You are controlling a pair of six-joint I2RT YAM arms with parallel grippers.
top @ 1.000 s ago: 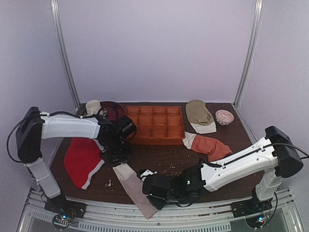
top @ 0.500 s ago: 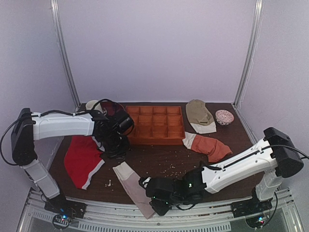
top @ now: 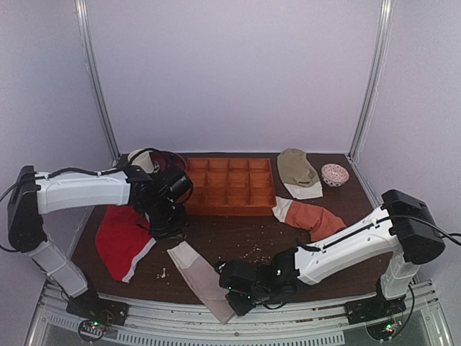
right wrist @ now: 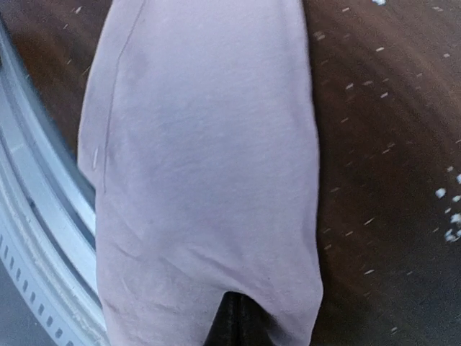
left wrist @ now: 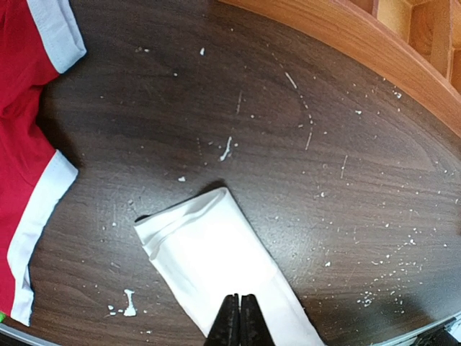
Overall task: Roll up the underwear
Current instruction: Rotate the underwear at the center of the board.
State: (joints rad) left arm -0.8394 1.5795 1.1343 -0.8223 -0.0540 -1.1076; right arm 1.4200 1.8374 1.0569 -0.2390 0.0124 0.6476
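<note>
The underwear lies folded into a long pinkish-beige strip, running from mid-table to the near edge. Its white waistband end points toward the tray. My left gripper hangs above that end. In the left wrist view the left gripper is shut and empty, its tips over the white cloth. My right gripper is low at the strip's near end. The right wrist view is filled with the pink cloth, and the right gripper is shut with its tips against it. No cloth shows between the jaws.
A red garment with white trim lies left of the strip. The orange compartment tray stands behind. An orange-rust garment, a khaki garment and a small bowl lie right. A metal rail borders the near edge.
My right gripper slid along the strip toward the near edge, staying shut. The left arm drew back to the left. The underwear has hardly shifted.
</note>
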